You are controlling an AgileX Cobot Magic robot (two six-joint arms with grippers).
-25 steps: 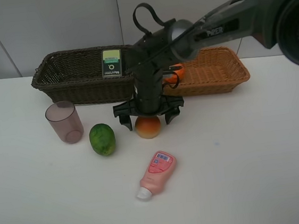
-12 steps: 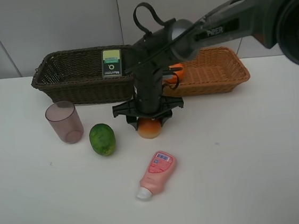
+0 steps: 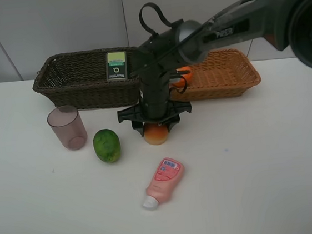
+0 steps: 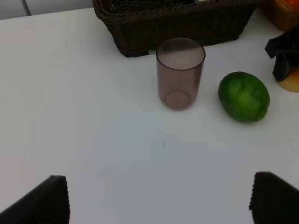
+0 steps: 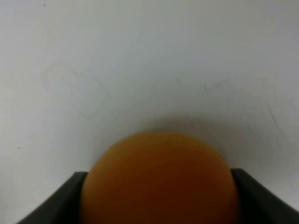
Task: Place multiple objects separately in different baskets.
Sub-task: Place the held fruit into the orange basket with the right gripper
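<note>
The right arm [image 3: 219, 32] reached across from the right side, straight down over the peach [image 3: 156, 136], and the right fingers [image 5: 53, 203] were clamped on it, one on each flank. In the right wrist view the fruit filled the gap between them, orange and blurred, with white bench [image 3: 262, 167] beyond it. The peach sat low at the bench, in front of the gap between the two baskets. Whether it was touching the surface or just clear of it, I could not tell.

Over on the other side, the left fingers [image 4: 44, 200] were spread wide, nothing between them, hanging above bare bench. Ahead of them stood the mauve cup [image 4: 180, 73], upright and mouth up, just in front of the dark basket [image 4: 140, 37]. The green fruit [image 4: 244, 96] lay beside the cup, apart from it, between cup and peach.

Nearer the camera the pink bottle [image 3: 163, 183] lay on its side, white cap pointing toward the front edge, well clear of the peach.

At the back, the dark basket held the green-labelled bottle [image 3: 116, 65], leaning against its rear wall. The light basket [image 3: 235, 78] stood just beside it, and the orange [image 3: 184, 78] was in its near-left corner, partly hidden behind the arm.
</note>
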